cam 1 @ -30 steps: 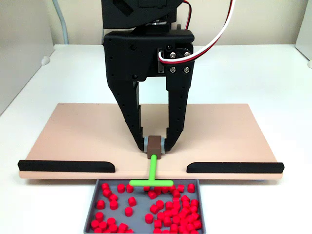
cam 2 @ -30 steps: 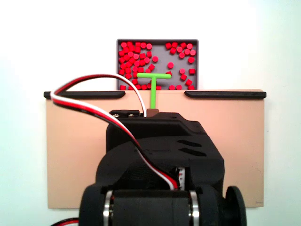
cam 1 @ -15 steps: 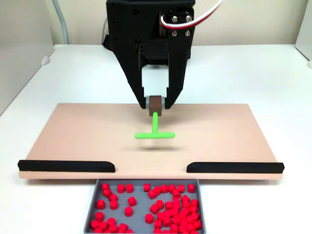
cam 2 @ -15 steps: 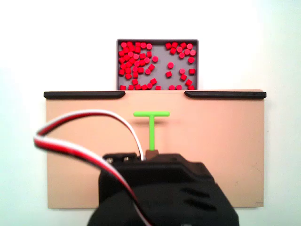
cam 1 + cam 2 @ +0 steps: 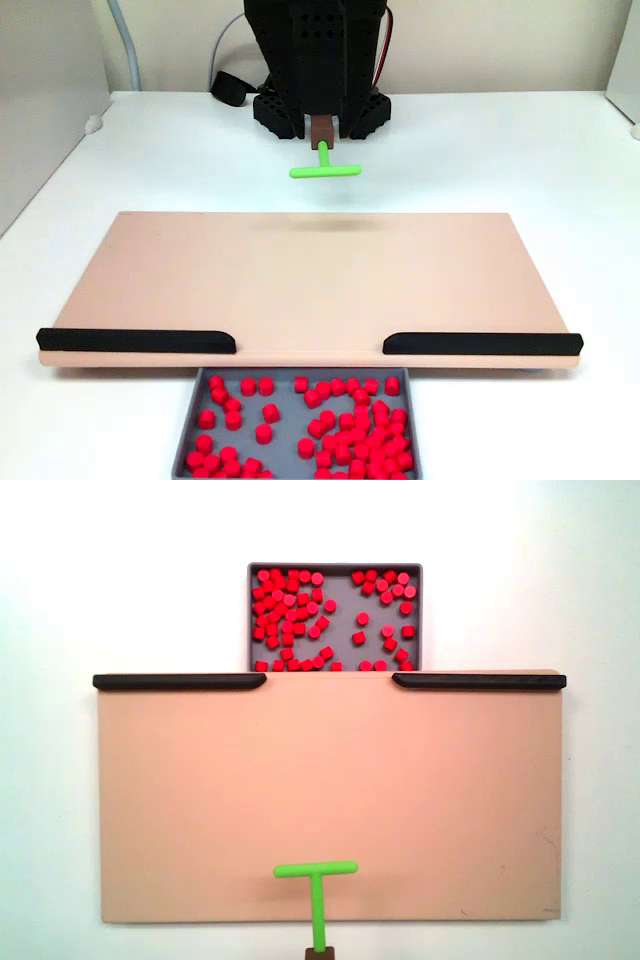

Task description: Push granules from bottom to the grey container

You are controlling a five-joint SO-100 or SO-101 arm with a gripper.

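Small red granules (image 5: 330,425) lie scattered in the grey tray (image 5: 198,400) at the bottom centre of a fixed view, just below the tan board (image 5: 200,270). At top centre, my fingers (image 5: 292,122) clench the brown block of the green pusher (image 5: 324,171).

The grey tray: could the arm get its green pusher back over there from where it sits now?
Probably yes. The gripper holds the pusher lifted beyond the far edge of the board, and the gap between the two black strips leads straight to the tray. How far the arm can stretch is uncertain.
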